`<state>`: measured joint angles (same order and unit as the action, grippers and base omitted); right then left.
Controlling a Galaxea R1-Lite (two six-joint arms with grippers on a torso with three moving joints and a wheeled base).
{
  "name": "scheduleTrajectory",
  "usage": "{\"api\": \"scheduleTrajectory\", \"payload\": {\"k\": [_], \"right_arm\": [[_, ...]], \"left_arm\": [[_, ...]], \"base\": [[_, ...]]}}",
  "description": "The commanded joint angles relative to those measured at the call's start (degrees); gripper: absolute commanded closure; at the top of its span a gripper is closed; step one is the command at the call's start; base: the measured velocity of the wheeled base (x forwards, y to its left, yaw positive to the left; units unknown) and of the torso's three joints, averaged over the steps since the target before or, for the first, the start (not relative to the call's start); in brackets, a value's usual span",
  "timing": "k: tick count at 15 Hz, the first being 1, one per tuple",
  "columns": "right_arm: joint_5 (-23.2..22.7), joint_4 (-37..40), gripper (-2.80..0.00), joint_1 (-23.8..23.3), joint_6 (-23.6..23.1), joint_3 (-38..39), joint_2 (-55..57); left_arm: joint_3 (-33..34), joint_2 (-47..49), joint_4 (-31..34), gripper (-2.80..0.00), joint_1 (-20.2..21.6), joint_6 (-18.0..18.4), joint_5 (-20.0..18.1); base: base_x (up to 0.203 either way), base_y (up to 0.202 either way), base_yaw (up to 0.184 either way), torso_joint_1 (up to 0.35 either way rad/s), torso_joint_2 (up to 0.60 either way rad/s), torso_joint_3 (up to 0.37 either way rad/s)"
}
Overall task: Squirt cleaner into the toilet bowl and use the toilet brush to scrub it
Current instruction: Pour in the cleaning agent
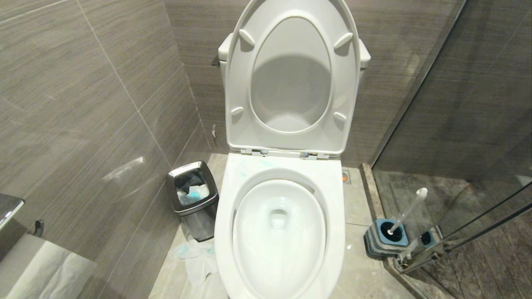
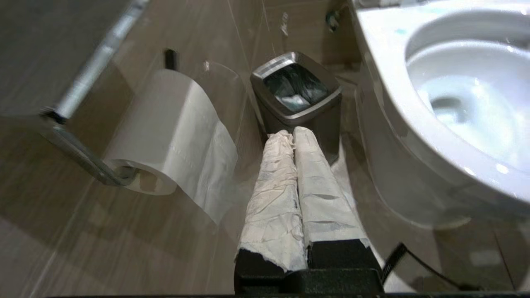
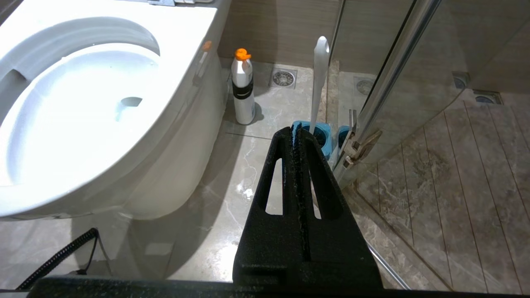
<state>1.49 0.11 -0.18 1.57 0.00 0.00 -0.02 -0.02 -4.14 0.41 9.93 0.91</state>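
The toilet bowl (image 1: 332, 199) is in the middle of the head view, its seat and lid raised. Pale blue smears of cleaner (image 1: 245, 168) mark the back of the rim. To the bowl's right the toilet brush (image 1: 409, 209) stands in a blue-and-grey holder (image 1: 384, 238), its head hidden inside. Neither gripper shows in the head view. My left gripper (image 2: 293, 131), its fingers (image 2: 273, 186) wrapped in white paper, is shut and empty beside the bowl (image 2: 381, 54). My right gripper (image 3: 295, 130) is shut and empty, just short of the brush handle (image 3: 319, 82).
A steel waste bin (image 1: 193, 199) with paper in it stands left of the bowl, crumpled tissue (image 1: 199, 259) on the floor before it. A toilet roll (image 2: 174, 128) hangs on the left wall. A white bottle with an orange cap (image 3: 243, 89) stands beside the bowl. A glass shower door (image 1: 457, 124) closes the right.
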Motion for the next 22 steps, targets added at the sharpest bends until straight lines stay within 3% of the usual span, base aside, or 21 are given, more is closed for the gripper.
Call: {"api": "scheduleTrajectory", "payload": {"k": [1,5,11,15,22], "right_arm": [[0.01,-0.02,0.0,0.01,0.01,0.07,0.09],[0.01,-0.02,0.0,-0.02,0.01,0.06,0.09],[0.01,-0.02,0.0,0.01,0.01,0.0,0.09],[0.01,-0.01,0.0,0.01,0.01,0.0,0.09],[0.01,0.06,0.0,0.01,0.01,0.0,0.09]], "left_arm": [[0.02,0.2,1.73,0.0,0.02,0.85,-1.67],[-0.33,0.2,5.45,0.0,-0.24,0.55,-3.27],[-0.33,0.2,5.43,0.0,-0.33,-5.39,-2.81],[-0.15,0.2,4.93,0.0,-0.33,-7.47,-2.27],[-0.24,0.2,5.01,0.0,-0.33,-6.78,-2.14]], "base": [[0.0,0.0,0.0,0.0,0.0,0.0],[0.0,0.0,0.0,0.0,0.0,0.0],[0.0,0.0,0.0,0.0,0.0,0.0],[0.0,0.0,0.0,0.0,0.0,0.0],[0.0,0.0,0.0,0.0,0.0,0.0]]}}
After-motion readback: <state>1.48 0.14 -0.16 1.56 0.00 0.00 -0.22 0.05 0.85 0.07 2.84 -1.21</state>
